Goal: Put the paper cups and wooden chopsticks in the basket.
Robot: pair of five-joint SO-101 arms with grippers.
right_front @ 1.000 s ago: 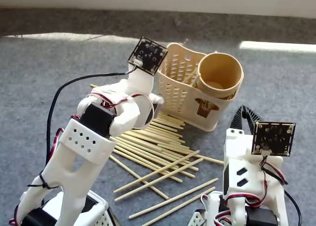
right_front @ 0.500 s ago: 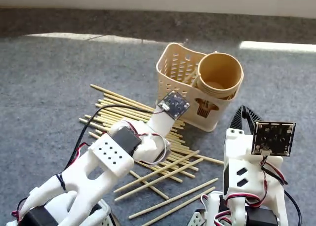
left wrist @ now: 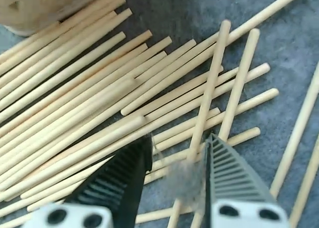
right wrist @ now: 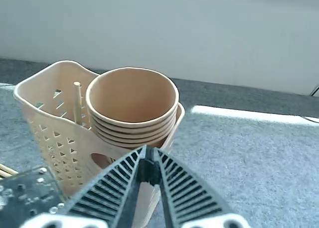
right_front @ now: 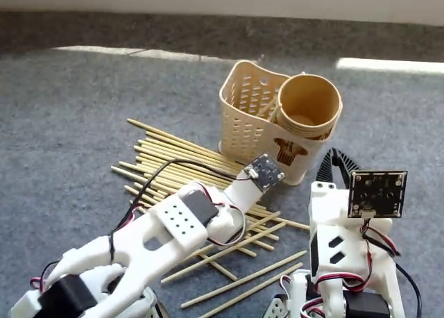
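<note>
On the grey bench point(right_front: 62, 123), just in front of the basket point(right_front: 243, 123), we see the wooden chopsticks point(right_front: 177, 158) lying in a loose pile. The left arm point(right_front: 173, 224) leans low over them. Its jaws are spread and pinch nothing, and one crossing chopstick point(left wrist: 214, 73) runs between them. The paper cups point(right_front: 309, 110) sit nested inside the basket, with a single chopstick point(right wrist: 77, 103) upright beside them. The right arm point(right_front: 350, 228) stands near the basket, its jaws pressed together and aimed at the cups.
</note>
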